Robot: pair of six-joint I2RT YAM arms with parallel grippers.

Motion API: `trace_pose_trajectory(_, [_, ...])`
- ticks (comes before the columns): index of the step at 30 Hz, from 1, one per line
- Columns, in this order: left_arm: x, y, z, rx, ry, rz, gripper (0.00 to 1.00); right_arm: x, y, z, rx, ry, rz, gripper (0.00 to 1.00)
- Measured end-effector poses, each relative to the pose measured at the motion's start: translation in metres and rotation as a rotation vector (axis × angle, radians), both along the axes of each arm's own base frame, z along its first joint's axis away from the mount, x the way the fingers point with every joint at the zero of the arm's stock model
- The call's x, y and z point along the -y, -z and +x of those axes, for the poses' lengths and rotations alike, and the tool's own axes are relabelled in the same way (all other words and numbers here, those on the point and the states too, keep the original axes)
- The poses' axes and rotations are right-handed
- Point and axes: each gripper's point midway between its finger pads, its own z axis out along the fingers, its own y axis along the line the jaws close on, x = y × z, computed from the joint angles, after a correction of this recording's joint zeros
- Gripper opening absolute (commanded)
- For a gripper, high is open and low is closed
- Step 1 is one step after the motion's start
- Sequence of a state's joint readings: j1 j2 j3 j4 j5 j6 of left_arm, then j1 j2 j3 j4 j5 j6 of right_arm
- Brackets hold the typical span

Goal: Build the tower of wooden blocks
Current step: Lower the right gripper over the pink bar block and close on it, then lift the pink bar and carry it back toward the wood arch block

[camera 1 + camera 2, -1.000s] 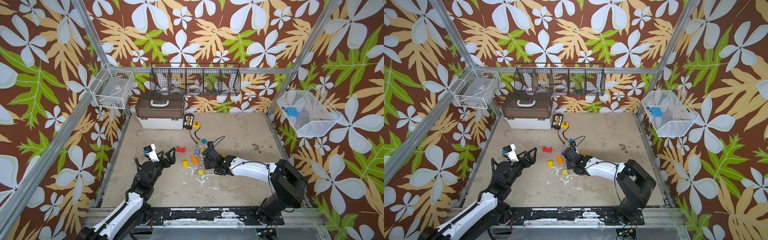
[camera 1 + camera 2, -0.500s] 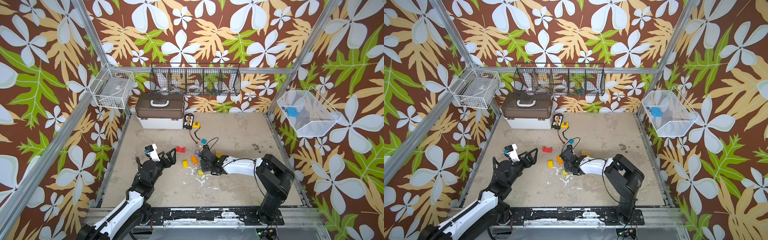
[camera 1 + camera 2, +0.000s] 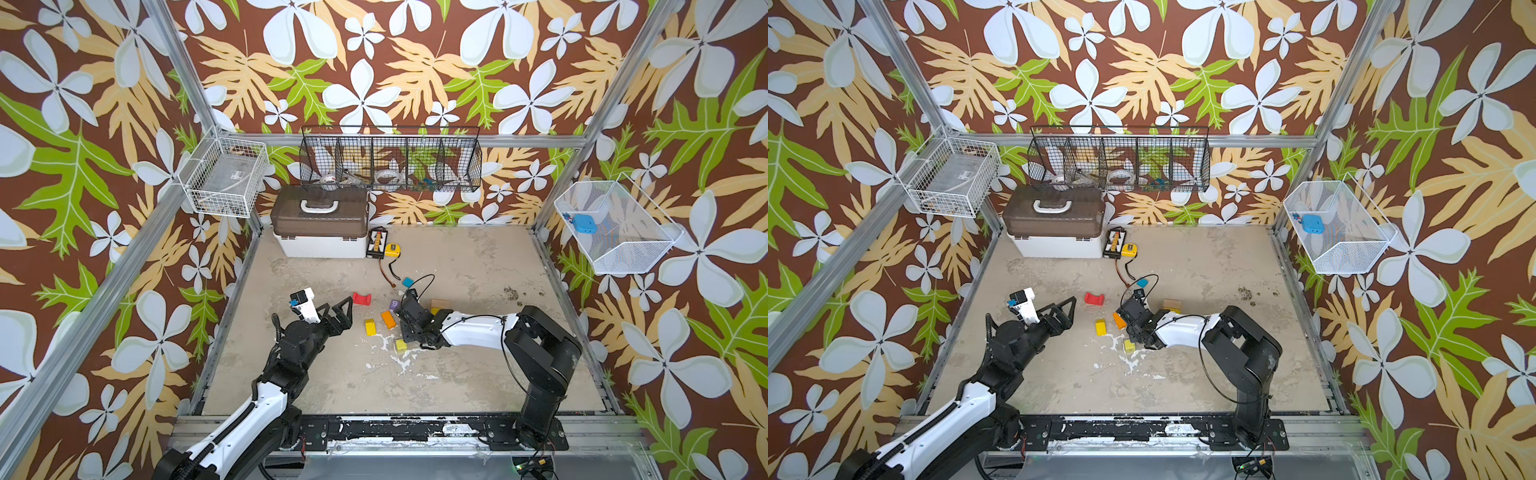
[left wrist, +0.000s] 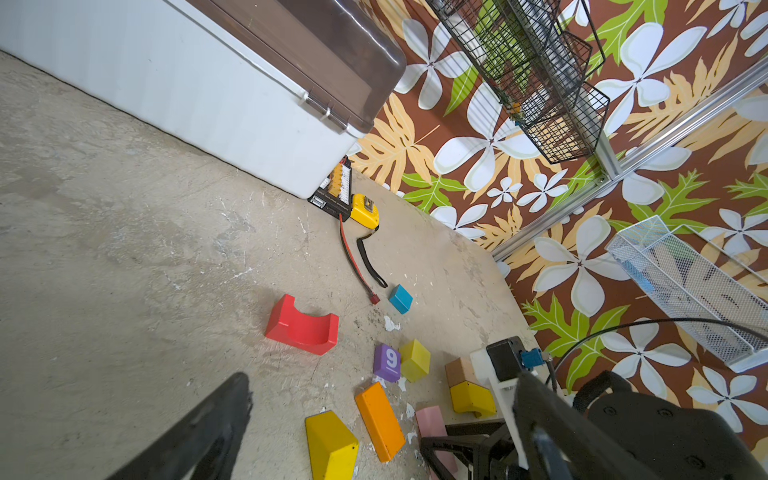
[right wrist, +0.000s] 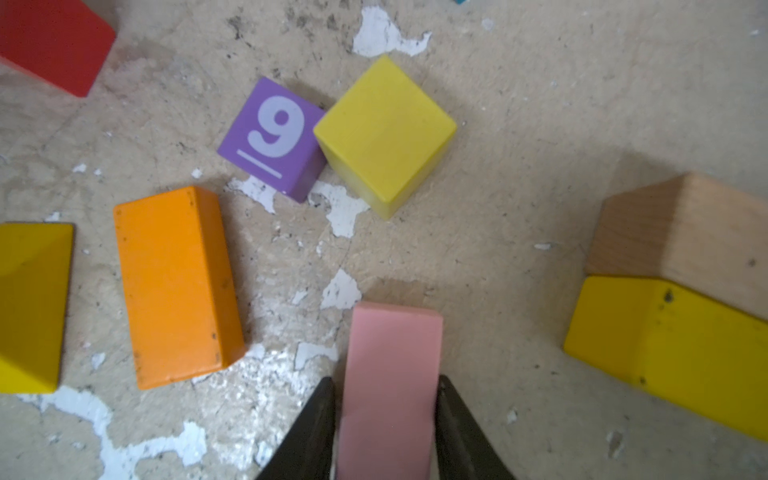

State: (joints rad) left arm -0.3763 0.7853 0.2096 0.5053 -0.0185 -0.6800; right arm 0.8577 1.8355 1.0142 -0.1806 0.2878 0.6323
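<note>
The wood blocks lie loose on the floor and no tower stands in view. My right gripper (image 5: 386,386) is low over them, with its jaws against both long sides of the pink bar (image 5: 395,353). Around it lie an orange bar (image 5: 176,286), a purple "9" cube (image 5: 274,137), a yellow cube (image 5: 386,129), a tan block (image 5: 681,237) and a yellow arch (image 5: 665,349). The red arch (image 3: 362,298), a yellow pointed block (image 3: 370,327) and a teal cube (image 3: 408,282) lie nearby. My left gripper (image 3: 351,313) hangs open and empty just left of the blocks.
A brown-lidded white toolbox (image 3: 320,226) stands at the back left, with a black charger (image 3: 376,244) and a yellow tape measure (image 3: 392,249) beside it. A red-black cable (image 3: 388,272) trails toward the blocks. Wire baskets (image 3: 390,160) hang on the walls.
My right arm has folded in closer, and its jaws have narrowed onto the pink bar. My left arm has stayed almost still and open.
</note>
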Motion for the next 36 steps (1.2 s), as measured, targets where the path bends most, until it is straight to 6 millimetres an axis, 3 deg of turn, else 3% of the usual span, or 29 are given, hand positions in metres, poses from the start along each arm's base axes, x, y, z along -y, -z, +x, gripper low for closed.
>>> trace_pose_trajectory(3, [0.000,0.001,0.000,-0.003,0.001,0.001,1.00,-0.001,0.000,0.001,0.002,0.001,-0.001,0.38])
trace_pose_trajectory(8, [0.001,0.002,0.000,-0.008,0.006,0.002,1.00,-0.004,0.000,0.006,0.011,0.005,-0.002,0.23])
trace_pose_trajectory(14, [0.003,0.000,-0.001,-0.003,0.020,-0.002,1.00,0.004,-0.010,0.001,0.015,0.021,0.005,0.19])
trace_pose_trajectory(19, [0.004,0.003,0.000,-0.011,0.020,0.000,1.00,0.007,-0.043,0.003,0.077,0.037,0.044,0.00])
trace_pose_trajectory(28, [0.004,0.002,0.002,-0.013,0.015,0.002,1.00,0.034,-0.127,0.009,0.229,0.126,0.154,0.00])
trace_pose_trajectory(34, [0.004,-0.002,0.002,0.001,0.017,-0.003,1.00,0.070,-0.142,0.045,0.187,0.297,0.236,0.00])
trace_pose_trajectory(36, [0.004,-0.004,0.001,0.006,0.017,-0.005,1.00,0.072,-0.143,0.050,0.164,0.324,0.218,0.00])
